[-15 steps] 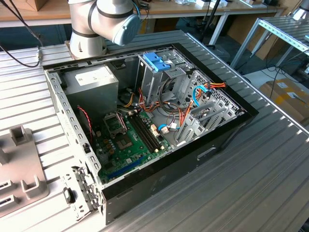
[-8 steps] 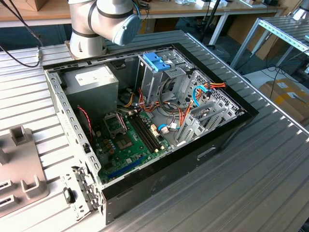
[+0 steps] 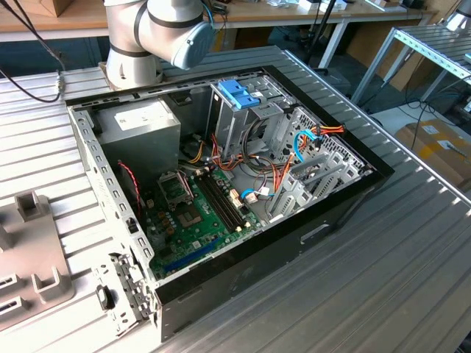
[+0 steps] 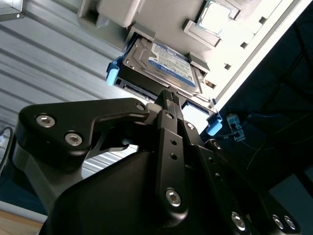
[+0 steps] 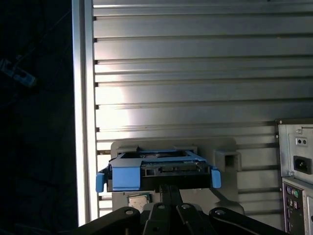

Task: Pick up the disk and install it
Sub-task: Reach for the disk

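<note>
The disk (image 4: 164, 61) is a flat silver-grey drive with a white and blue label and blue side rails. It lies in a grey holder (image 4: 146, 14) on the slatted metal table. In the first wrist view the disk (image 5: 156, 171) shows end-on, a blue tab at each side, seated in the holder (image 5: 222, 147). My black gripper (image 4: 168, 95) is shut. The gripper (image 5: 169, 188) sits centred on the disk's width. I cannot tell whether the tips touch the disk.
An open computer case (image 3: 346, 209) lies on the table, holding a grey power-supply box (image 3: 140, 125), a metal cage with a blue top (image 3: 239, 94) and a green motherboard (image 3: 191, 213). The case's rear panel (image 5: 296, 171) is beside the holder. The table edge (image 5: 80, 122) runs nearby.
</note>
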### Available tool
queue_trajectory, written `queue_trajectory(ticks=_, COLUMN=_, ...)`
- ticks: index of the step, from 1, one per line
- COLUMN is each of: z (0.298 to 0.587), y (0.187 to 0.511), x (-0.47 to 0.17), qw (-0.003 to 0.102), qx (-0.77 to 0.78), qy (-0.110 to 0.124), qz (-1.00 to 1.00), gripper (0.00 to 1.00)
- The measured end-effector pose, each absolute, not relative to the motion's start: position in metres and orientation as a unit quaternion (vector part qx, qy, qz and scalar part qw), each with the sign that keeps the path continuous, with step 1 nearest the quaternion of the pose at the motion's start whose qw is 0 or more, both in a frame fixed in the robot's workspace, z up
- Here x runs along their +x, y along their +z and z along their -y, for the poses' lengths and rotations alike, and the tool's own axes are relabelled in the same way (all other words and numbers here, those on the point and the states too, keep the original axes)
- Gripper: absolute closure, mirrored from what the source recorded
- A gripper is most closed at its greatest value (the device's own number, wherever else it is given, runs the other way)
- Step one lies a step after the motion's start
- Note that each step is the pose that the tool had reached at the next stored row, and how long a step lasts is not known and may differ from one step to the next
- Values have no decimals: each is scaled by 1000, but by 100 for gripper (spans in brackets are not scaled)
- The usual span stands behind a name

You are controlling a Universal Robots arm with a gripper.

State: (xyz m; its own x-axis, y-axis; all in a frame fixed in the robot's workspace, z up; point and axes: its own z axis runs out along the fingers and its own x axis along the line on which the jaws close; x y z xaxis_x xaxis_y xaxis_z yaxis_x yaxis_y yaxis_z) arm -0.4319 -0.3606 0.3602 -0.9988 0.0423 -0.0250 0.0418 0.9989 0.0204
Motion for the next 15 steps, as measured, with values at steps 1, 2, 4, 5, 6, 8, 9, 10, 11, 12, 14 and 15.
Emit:
queue_trajectory(ticks=1, z=361, y=360, x=-432, qw=10, qx=21, qy=10, qz=-1000, gripper=89)
queue_trajectory(ticks=2, z=361, y=360, x=-432, qw=8, qx=21, qy=10, qz=-1000, gripper=89)
queue_trajectory(ticks=4, z=361, y=360, x=-432, qw=4, qx=21, qy=9, qz=-1000, gripper=89)
queue_trajectory(ticks=5, z=361, y=360, x=-432, qw=3, qx=21, qy=9, qz=-1000, gripper=89)
queue_trajectory(ticks=6, z=361, y=360, x=-432, qw=3, qx=21, qy=9, qz=-1000, gripper=89)
queue_trajectory(ticks=8, z=361, y=360, x=-432, qw=3, qx=21, qy=9, qz=-1000, gripper=89)
queue_trajectory(ticks=9, z=361, y=360, x=-432, qw=3, qx=21, qy=9, qz=-1000, gripper=89)
queue_trajectory(ticks=10, z=361, y=360, x=-432, qw=3, qx=21, qy=8, qz=-1000, gripper=89)
queue_trajectory(ticks=11, z=361, y=360, x=-432, qw=3, qx=21, qy=7, qz=-1000, gripper=89)
queue_trajectory(ticks=12, z=361, y=360, x=-432, qw=3, qx=21, qy=7, qz=-1000, gripper=89)
queue_trajectory(ticks=14, z=361, y=360, x=-432, qw=3, qx=21, qy=7, qz=-1000, gripper=89)
queue_trajectory(ticks=15, z=361, y=360, x=-432, qw=3, qx=21, qy=7, qz=-1000, gripper=89)
